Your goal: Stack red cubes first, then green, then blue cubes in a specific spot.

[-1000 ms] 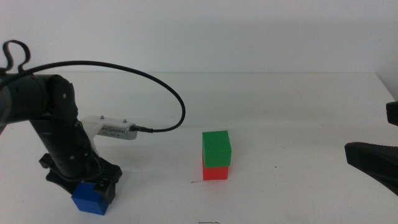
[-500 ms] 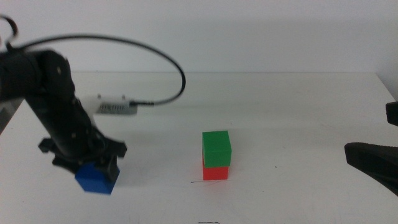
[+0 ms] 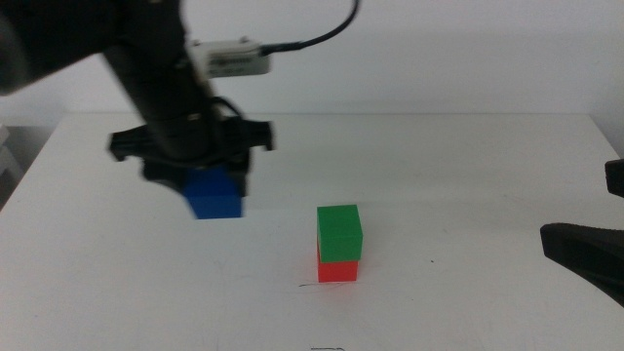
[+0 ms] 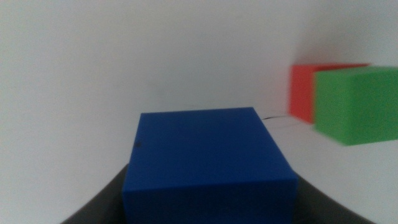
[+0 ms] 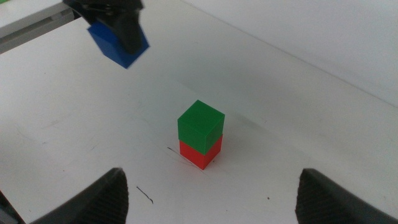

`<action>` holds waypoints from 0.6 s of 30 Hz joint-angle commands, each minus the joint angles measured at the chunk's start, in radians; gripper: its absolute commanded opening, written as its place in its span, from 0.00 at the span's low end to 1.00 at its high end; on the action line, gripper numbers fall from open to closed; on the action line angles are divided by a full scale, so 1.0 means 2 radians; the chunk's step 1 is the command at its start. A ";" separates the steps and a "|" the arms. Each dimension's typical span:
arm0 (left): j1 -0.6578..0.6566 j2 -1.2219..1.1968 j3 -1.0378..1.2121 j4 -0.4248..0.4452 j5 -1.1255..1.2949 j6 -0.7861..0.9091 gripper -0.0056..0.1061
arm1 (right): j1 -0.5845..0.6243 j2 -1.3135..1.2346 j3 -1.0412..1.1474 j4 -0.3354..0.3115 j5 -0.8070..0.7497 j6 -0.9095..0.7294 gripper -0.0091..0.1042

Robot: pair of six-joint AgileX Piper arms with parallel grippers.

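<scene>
A green cube (image 3: 339, 232) sits squarely on a red cube (image 3: 338, 270) near the table's middle, covering the specific spot; a thin dark scratch line (image 3: 310, 285) runs from the red cube's base. My left gripper (image 3: 210, 183) hangs in the air to the left of the stack and above its height, shut on the blue cube (image 3: 214, 196). In the left wrist view the blue cube (image 4: 208, 162) fills the space between the jaws, with the green cube (image 4: 357, 102) and red cube (image 4: 305, 90) beyond it. My right gripper (image 5: 214, 180) waits open at the right side, facing the stack (image 5: 200, 124).
A white box (image 3: 232, 58) with a black cable rides on the left arm. A second short dark scratch (image 5: 144, 195) marks the white tabletop (image 3: 468, 175) in front of the stack. The table's far edge meets a white wall.
The left arm has lifted the blue cube off the table at the front left. It has carried the cube up and to the right, towards the stack. Right arm and stack unchanged.
</scene>
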 commanded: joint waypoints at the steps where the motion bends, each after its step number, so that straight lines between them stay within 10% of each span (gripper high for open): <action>1: -0.026 -0.006 -0.039 0.009 0.043 -0.052 0.05 | -0.004 -0.001 -0.014 -0.009 -0.034 -0.006 0.91; 18: -0.124 0.113 -0.174 0.001 0.043 -0.139 0.05 | -0.004 -0.001 -0.014 -0.009 -0.034 -0.006 0.91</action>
